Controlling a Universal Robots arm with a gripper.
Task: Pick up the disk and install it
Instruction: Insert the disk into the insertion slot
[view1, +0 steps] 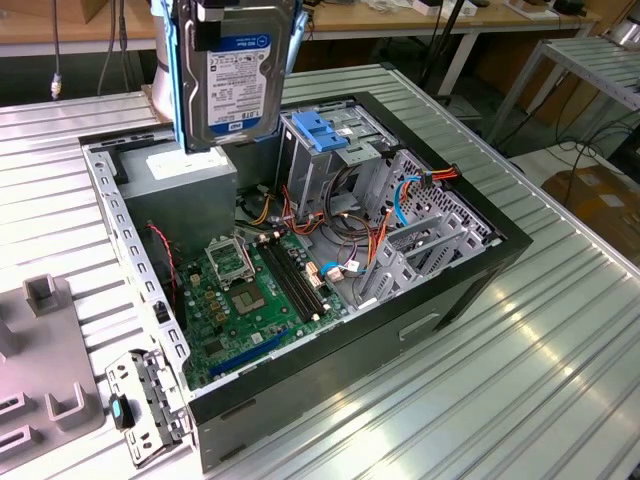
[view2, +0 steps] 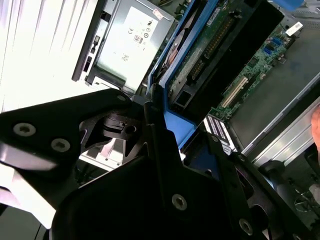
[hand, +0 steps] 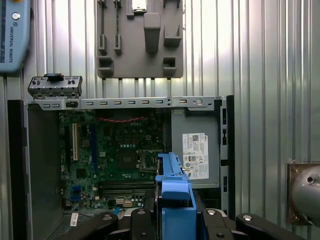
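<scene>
The disk (view1: 238, 85) hangs upright, label facing the exterior camera, with blue rails down its sides. It is in the air above the grey power-supply box (view1: 185, 185) at the back of the open computer case (view1: 470, 290). My gripper (view1: 248, 20) is shut on its upper end. In the second wrist view the disk's green circuit-board underside (view2: 210, 55) and blue rail run between my black fingers (view2: 160, 140). The first wrist view looks straight down the disk's blue edge (hand: 175, 195) onto the case.
Inside the case lie the motherboard (view1: 250, 300), loose cables and a metal cage with a blue plastic top (view1: 320, 135). A grey fixture plate (view1: 50, 360) and a metal bracket (view1: 145, 400) lie on the ribbed table at the exterior view's left.
</scene>
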